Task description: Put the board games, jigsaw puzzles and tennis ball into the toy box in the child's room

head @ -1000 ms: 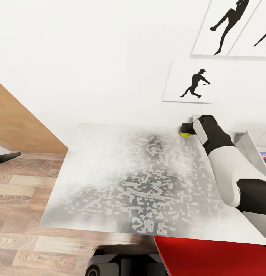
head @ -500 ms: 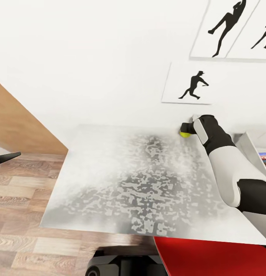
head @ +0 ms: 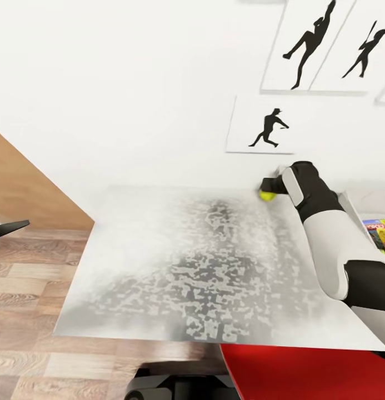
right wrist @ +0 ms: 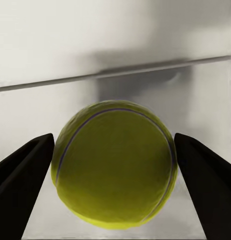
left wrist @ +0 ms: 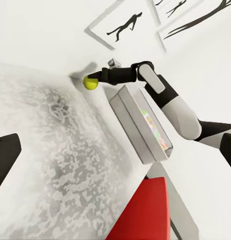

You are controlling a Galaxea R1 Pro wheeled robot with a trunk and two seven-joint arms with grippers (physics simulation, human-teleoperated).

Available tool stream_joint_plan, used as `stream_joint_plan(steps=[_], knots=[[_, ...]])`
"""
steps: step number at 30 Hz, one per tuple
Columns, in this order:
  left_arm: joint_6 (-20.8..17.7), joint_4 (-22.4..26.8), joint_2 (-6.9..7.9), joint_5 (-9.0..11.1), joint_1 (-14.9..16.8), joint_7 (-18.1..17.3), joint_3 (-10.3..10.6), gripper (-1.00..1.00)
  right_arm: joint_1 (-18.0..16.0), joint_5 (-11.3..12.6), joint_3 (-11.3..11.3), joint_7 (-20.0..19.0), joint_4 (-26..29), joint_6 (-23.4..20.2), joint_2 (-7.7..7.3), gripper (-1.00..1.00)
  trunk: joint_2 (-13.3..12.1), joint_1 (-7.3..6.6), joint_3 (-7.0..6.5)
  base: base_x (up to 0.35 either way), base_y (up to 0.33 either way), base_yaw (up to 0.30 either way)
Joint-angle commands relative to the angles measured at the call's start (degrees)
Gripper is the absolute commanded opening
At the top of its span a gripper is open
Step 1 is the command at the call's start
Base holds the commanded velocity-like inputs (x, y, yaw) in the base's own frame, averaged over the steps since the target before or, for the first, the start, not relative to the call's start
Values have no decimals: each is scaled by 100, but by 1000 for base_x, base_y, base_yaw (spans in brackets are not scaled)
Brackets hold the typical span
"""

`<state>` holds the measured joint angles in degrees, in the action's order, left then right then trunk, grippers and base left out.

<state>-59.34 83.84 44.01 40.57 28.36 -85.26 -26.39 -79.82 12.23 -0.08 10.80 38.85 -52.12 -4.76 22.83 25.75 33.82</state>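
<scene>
The tennis ball [head: 266, 195], small and yellow-green, is at the far edge of the light-grey table [head: 186, 261], close to the white wall. My right gripper [head: 268, 189] is shut on it, a black finger pressed to each side of the ball [right wrist: 113, 169]. The left wrist view shows the same ball [left wrist: 89, 82] at the tip of my outstretched right arm. The grey toy box [head: 349, 204] stands just right of that arm, with colourful game boxes [head: 381, 233] inside it. My left gripper [head: 10, 227] hangs over the floor left of the table, one fingertip [left wrist: 5, 157] showing far to the side.
A red chair seat [head: 303, 372] sits against the table's near edge. Black sports silhouette pictures [head: 267, 129] hang on the wall behind the ball. Wood-plank floor [head: 25, 311] and a brown wooden panel [head: 25, 189] lie to the left.
The head camera has turned slightly right, bringing more of the toy box's contents into view. My right gripper and the ball keep their place by the wall.
</scene>
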Motion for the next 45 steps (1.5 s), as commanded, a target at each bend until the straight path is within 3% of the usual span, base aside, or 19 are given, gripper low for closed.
stream_joint_plan(steps=[1, 10, 16, 18, 23, 28, 39, 42, 45], knots=[[-60, 0, 3, 3, 2, -20, -30, 100, -5, 65, -4, 42, 98, -98, 0, -100, 9, 4, -1, -49, 0, -84], [-66, 0, 3, 12, 2, -25, -187, 100, -7, 159, -84, -362, 497, -758, 40, -100, 9, 4, -82, -22, 0, -85], [-66, 0, 3, 12, 2, -26, -191, 100, -11, 217, -88, -407, 673, -788, 60, -100, 9, 4, -136, -1, 0, -85], [-66, 0, 3, 9, 2, -26, -191, 100, -9, 362, -89, -409, 716, -788, 52, -100, 9, 4, -154, 0, 0, -85], [-66, 0, 3, 4, 2, -25, -191, 100, -8, 1213, -73, -412, 775, -788, -16, -100, 9, 4, -199, 0, 0, -83], [-66, 0, 3, 3, -1, -25, -191, 100, -7, 1428, -77, -412, 790, -788, -24, -100, 9, 4, -244, 0, 0, -81], [-66, 0, 3, 3, 0, -25, -191, 100, -4, 1503, -84, -412, 801, -788, -22, -100, 9, 4, -343, 0, 0, -80], [-66, 0, 3, 3, -1, -25, -191, 100, -5, 1671, -83, -416, 800, -788, -25, -100, 9, 4, -370, 0, 0, -80], [-66, 0, 3, 3, -2, -25, -191, 100, -1, 2071, -47, -416, 800, -788, -25, -100, 9, 4, -397, 0, 0, -78]])
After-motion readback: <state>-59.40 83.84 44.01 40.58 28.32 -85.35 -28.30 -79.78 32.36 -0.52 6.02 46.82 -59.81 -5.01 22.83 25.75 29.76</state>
